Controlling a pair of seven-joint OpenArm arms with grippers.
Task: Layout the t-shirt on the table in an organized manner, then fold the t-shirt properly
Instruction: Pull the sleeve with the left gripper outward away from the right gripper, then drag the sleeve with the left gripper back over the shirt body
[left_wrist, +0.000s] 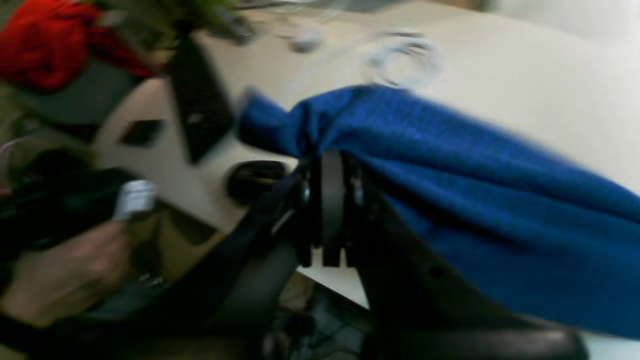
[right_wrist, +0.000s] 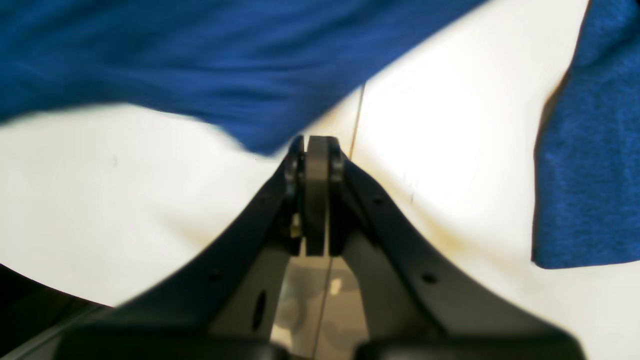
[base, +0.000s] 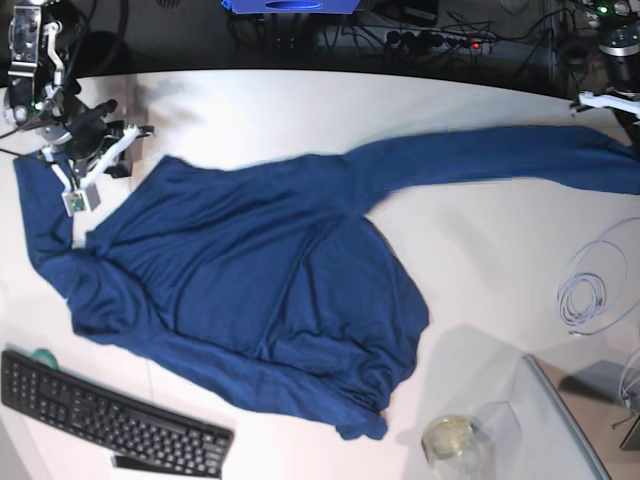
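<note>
The navy-blue t-shirt (base: 250, 290) lies spread but rumpled on the white table (base: 480, 240), with one long sleeve (base: 500, 155) stretched toward the far right. My right gripper (right_wrist: 316, 142) is shut on nothing, beside the t-shirt (right_wrist: 225, 60); in the base view it (base: 62, 165) is at the shirt's upper left corner. My left gripper (left_wrist: 332, 160) is shut on a bunch of the t-shirt (left_wrist: 475, 190), held well above the table (left_wrist: 525, 85); in the base view it (base: 622, 108) is at the sleeve's far end.
A black keyboard (base: 110, 415) lies at the front left. A white cable coil (base: 590, 285) lies at the right. A glass jar (base: 450, 440) and a clear tray (base: 565, 420) stand front right. A person's hand (left_wrist: 65, 270) is beside the table edge.
</note>
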